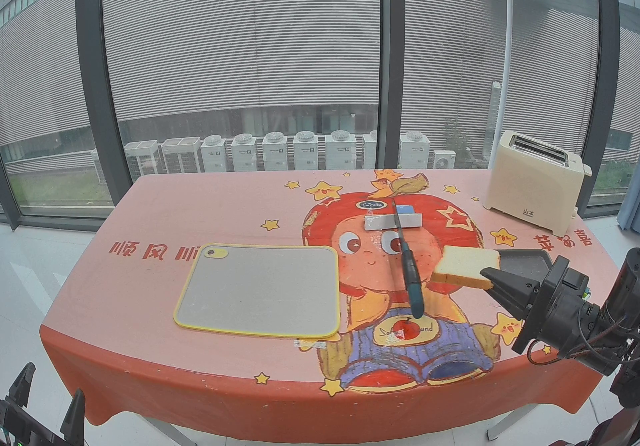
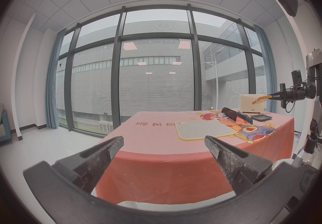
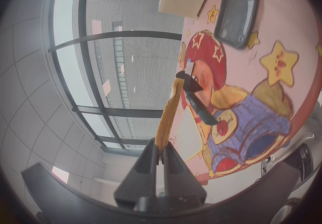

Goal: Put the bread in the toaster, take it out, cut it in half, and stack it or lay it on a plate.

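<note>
My right gripper (image 1: 489, 276) is pinched narrow on one edge of the bread (image 1: 463, 265), the two fingers (image 3: 150, 159) pressed against the slice with only its thickness between them. My left gripper (image 2: 164, 142) hangs low off the table's (image 1: 133, 307) near left corner, its jaws spread wide and holding nothing. From my right wrist the slice shows edge-on (just a thin golden-brown strip of crust), so its faces are hidden there; from the head it lies about flat in the air, with a pale, even top and a darker crust along the side. It floats above the table between the knife (image 1: 410, 267) and the dark tray (image 1: 530, 259), covering the tray's near left corner, while my gripper hides more of the tray's near rim. The knife's thin blade, resting across a small grey block (image 1: 393, 221), is hard to make out. The cream toaster (image 1: 537, 180) stands behind the tray, its slots too dark to see into. The cutting board (image 1: 260, 290) lies flat to the left of the knife.
</note>
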